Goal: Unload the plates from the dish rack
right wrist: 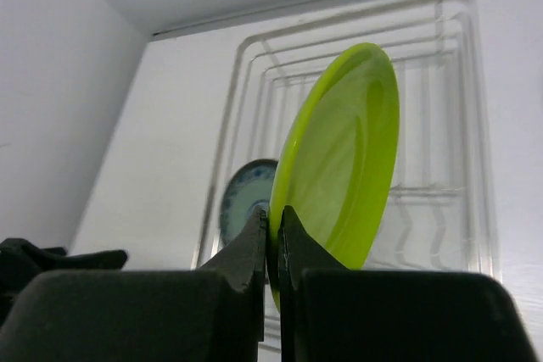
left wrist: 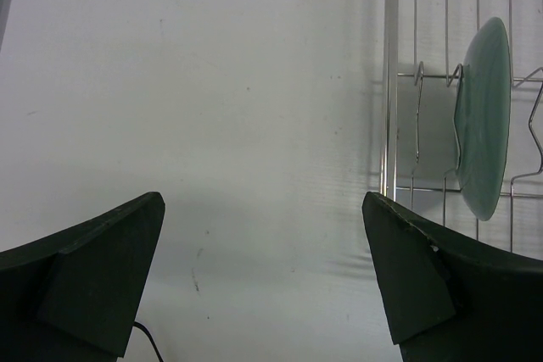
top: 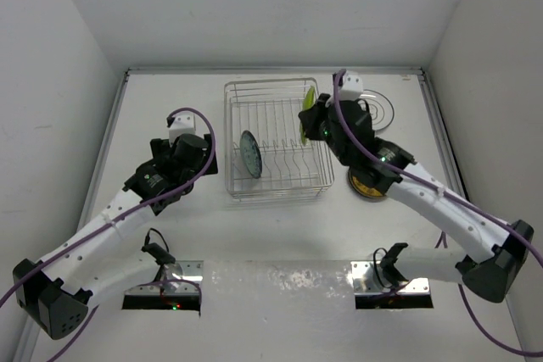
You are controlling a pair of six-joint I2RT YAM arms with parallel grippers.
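Dish rack (top: 276, 137) in centre of table (top: 170, 95), 1 blue-grey plate (top: 250, 154) upright inside. Right gripper (top: 310, 126) holds lime green plate (top: 310, 106) on edge at rack's far right corner. Ringed plate (top: 383, 113), tan plate (top: 366, 186) on table right of rack.

Dish rack (top: 276, 137): square silver wire basket, sitting flat mid-table.
Blue-grey plate (top: 250, 155): up on edge in the tines, 8 o'clock from rack centre.
Lime green plate (top: 310, 113): on edge at 2 o'clock, by the rack's right wall, rim pinched in the right gripper (right wrist: 273, 218).
Ringed white plate (top: 383, 113): flat on the table, 2 o'clock outside the rack.
Tan plate (top: 365, 186): flat, 4 o'clock outside, partly covered.
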